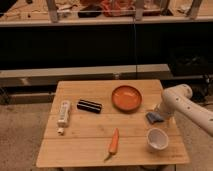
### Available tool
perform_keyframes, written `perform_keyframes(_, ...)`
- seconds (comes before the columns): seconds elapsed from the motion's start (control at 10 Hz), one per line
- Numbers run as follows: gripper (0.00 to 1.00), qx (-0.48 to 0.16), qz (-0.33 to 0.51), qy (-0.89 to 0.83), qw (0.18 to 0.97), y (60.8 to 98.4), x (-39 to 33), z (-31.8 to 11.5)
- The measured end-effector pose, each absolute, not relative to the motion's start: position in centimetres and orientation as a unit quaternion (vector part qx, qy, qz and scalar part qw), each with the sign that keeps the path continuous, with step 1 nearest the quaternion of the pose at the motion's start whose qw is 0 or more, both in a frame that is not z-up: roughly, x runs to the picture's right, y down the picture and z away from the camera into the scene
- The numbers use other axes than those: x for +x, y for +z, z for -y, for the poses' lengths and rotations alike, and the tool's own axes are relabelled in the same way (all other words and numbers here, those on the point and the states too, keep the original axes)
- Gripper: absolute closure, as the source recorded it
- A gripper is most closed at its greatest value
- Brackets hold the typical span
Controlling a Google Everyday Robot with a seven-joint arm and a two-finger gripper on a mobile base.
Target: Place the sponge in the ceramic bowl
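gripper point(159, 113) over sponge point(152, 118); fingers spread | sponge beside orange bowl point(113, 98), outside it

Wood table point(75, 145) on speckled floor point(20, 145) — dark shelving point(75, 76) bhd.

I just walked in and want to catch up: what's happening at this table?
The robot's arm reaches in from the picture's right, its hand open and low at the blue-grey sponge. The sponge lies on the table, not yet lifted; the orange ceramic bowl just behind it is empty.
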State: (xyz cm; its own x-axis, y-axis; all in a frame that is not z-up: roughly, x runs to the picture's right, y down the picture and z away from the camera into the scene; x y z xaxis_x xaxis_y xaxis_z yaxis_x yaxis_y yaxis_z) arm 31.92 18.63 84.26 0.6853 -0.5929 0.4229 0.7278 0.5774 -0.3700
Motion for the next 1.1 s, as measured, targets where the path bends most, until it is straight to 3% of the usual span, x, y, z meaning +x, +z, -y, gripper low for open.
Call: perform_keyframes(1.1,0.2,-0.265,0.131,-0.376,0.878,84.44,31.84,-19.46)
